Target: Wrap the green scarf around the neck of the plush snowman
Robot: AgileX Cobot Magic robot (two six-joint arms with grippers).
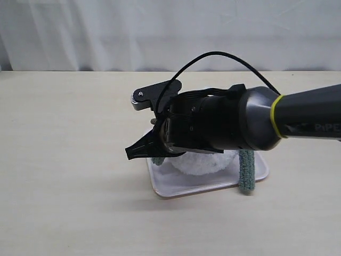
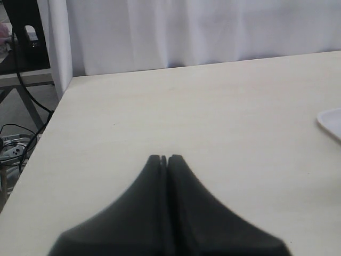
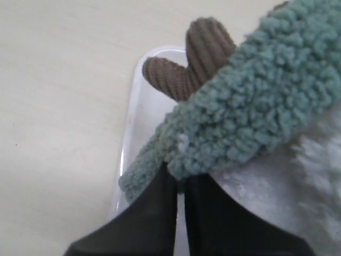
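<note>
The plush snowman lies in a white tray, mostly hidden under my right arm. In the right wrist view its white fluff and a brown corduroy twig arm show. The green scarf lies across the snowman. One scarf end hangs over the tray's front edge, and a bit shows at the left. My right gripper is shut on the scarf's edge, and in the exterior view this gripper sits by the tray's left side. My left gripper is shut, holds nothing, and hovers over bare table.
A corner of the tray shows at the edge of the left wrist view. The table's edge drops off to a floor with cables. A white curtain hangs behind the table.
</note>
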